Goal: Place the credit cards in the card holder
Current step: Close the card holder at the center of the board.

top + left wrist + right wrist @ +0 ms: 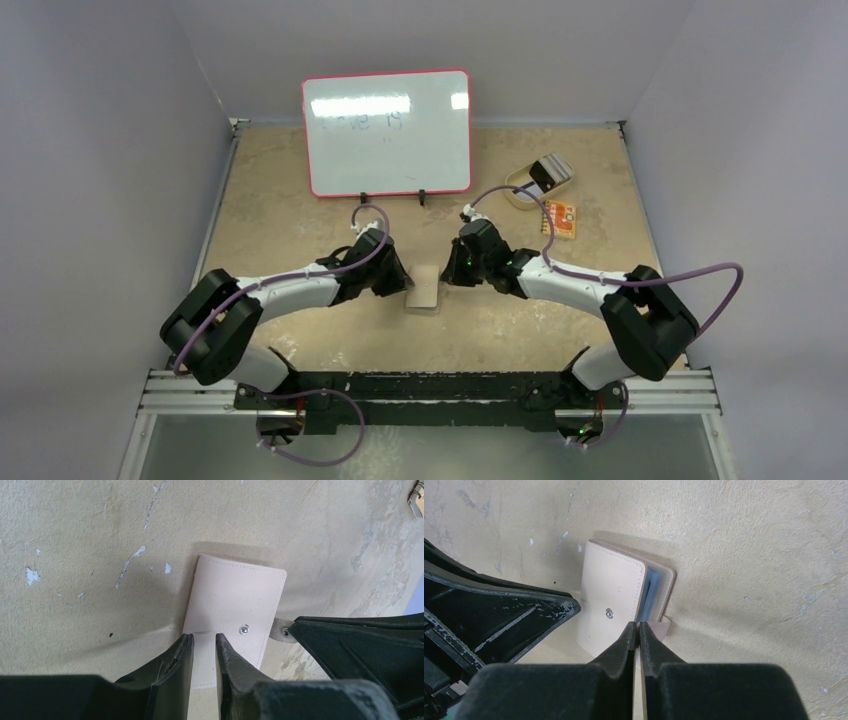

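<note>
Beige, scuffed tabletop [300, 210] filled the top view. The card holder [425, 290] lay mid-table between the left gripper [400, 280] and right gripper [452, 270]. The credit cards [548, 172] sat in a tan dish [517, 188] far right.

Left wrist: the left gripper [204, 645] stood narrowly parted over the card holder's [235, 600] near edge.

Right wrist: the right gripper [638, 630] was pinched on the card holder's [611, 590] snap strap, with a light blue card [651, 592] inside.

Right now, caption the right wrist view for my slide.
Right gripper pinches the tan card holder's snap strap, cover ajar, light blue interior showing.
</note>
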